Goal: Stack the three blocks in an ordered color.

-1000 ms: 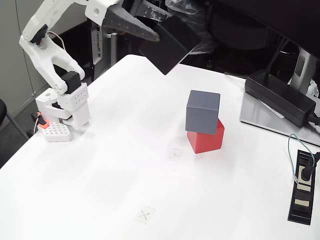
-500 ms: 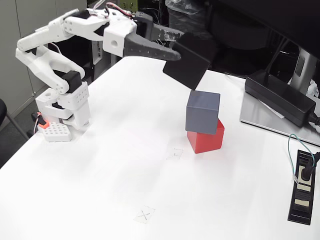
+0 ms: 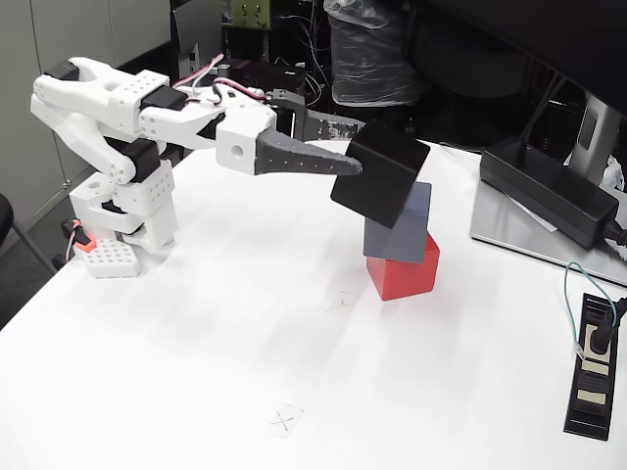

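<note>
Step in hand: the last placement, by the look of it. 2 of the 3 blocks are already stacked and the third is in the air beside them.
Tool: the tool (image 3: 355, 149) reaches in from the left of the fixed view, its dark fingers clamped on the black block (image 3: 380, 174).
Black block: held tilted, 1 corner lowest, clear of the counter (image 3: 196, 343). It overlaps the upper left of the grey block in this view; whether the 2 touch cannot be told.
Grey block: the grey block (image 3: 409, 230) rests on the red block (image 3: 404, 273), turned slightly against it and overhanging toward the left.
Red block: sits on the counter, at the bottom of the stack.
Next move calls for: levelling the black block so a flat face points down, bringing it squarely over the grey block's top, and lowering it gently before the fingers part.
Risk: the grey block's offset seat looks a little loose, so a sideways nudge from the tilted corner could push it off the red one.
</note>
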### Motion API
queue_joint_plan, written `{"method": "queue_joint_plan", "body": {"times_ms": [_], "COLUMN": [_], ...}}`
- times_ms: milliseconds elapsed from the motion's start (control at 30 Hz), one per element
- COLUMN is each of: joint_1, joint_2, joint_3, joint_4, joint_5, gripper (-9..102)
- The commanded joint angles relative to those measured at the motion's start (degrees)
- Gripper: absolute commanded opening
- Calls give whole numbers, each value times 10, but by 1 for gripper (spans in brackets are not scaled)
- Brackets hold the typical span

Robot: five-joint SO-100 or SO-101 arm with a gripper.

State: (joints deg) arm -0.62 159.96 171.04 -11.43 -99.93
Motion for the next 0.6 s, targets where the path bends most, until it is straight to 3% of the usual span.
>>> {"method": "queue_joint_plan", "body": {"times_ms": [0, 267, 567], "joint_1": [-14, -92, -93], "joint_2": [4, 4, 4], "joint_3": [10, 23, 33], "joint_4": [-31, -43, -43], "joint_5": [-13, -11, -11], "gripper": [5, 5, 6]}}
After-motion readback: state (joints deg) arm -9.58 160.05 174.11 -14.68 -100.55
